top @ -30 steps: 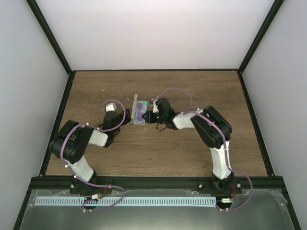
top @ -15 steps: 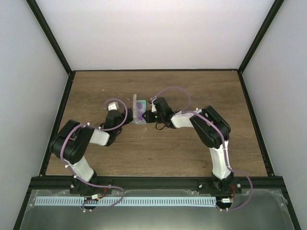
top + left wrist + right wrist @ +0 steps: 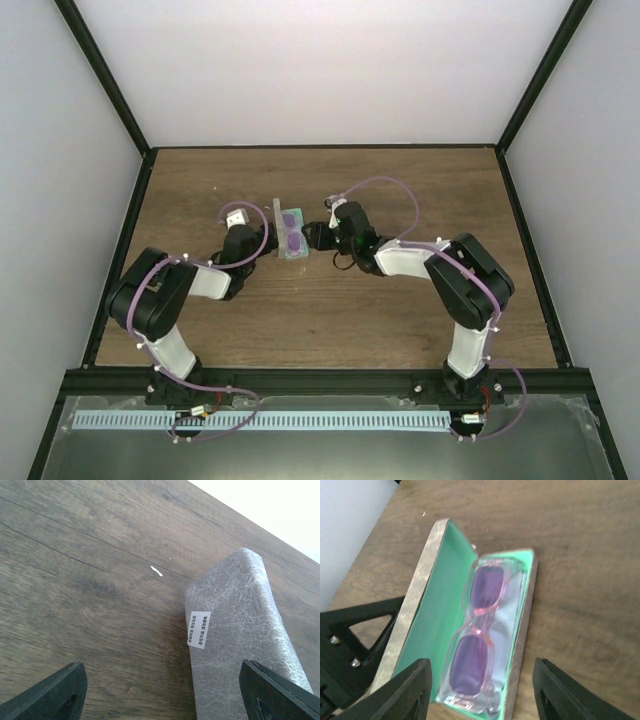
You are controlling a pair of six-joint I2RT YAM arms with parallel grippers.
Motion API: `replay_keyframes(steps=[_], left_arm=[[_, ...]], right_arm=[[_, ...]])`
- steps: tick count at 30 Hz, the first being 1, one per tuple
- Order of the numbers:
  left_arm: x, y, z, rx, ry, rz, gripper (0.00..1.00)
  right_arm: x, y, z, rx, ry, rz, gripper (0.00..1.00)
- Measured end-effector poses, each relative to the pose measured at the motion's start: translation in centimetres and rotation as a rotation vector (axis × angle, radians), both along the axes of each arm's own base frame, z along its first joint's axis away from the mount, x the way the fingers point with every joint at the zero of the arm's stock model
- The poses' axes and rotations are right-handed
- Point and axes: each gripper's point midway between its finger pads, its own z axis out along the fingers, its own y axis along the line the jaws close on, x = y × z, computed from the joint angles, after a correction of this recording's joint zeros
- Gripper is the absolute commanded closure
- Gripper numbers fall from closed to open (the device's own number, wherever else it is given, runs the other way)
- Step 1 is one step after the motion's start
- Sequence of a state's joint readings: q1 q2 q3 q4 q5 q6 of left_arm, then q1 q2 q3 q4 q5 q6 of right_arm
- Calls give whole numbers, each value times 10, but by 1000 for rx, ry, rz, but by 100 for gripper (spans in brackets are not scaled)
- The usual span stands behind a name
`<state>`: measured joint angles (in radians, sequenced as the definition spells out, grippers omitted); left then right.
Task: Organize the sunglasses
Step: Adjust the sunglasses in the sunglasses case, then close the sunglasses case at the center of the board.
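Observation:
The sunglasses [image 3: 479,636], pink frame with purple-magenta lenses, lie inside the open grey case [image 3: 526,645] with green lining, on a light blue cloth [image 3: 506,622]. In the top view the case [image 3: 290,236] sits mid-table between both arms. My right gripper [image 3: 480,702] is open and empty, just right of the case, its fingers [image 3: 405,690] straddling the near end. My left gripper [image 3: 165,700] is open behind the raised lid's grey outer side [image 3: 240,645], one finger [image 3: 272,692] against or over it.
The wooden table [image 3: 400,190] is walled by white panels with black frame posts. A small white speck [image 3: 156,571] lies on the wood near the lid. A white label [image 3: 198,629] is stuck on the lid's outer face.
My right gripper has drawn back to the right, away from the case, and its arm has stretched out. My left gripper has barely moved behind the lid.

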<state>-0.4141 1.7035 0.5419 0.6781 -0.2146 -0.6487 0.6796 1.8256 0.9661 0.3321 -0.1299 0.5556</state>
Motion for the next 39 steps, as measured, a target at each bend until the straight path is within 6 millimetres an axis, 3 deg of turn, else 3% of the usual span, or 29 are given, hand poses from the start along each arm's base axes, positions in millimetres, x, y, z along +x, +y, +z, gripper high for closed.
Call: replay_keyframes(steps=[4,9,17,26,39], left_arm=[[3,1,-2,11,8,10,14],[10,0,-1,23,10,20,14],[23,-1,11,45,-9,29,13],[35,-10,9,42,-6,14,13],[47,-23,5,6,-3,-18,13]], right_arm=[[26,-6,4,20,-3,-47,79],[55,-10,-18,14,28,-94,93],[66,-3,-71,-20,118,-70,94],[58,12,-70,37,146,17,94],[57,16,-70,91,167,49,94]])
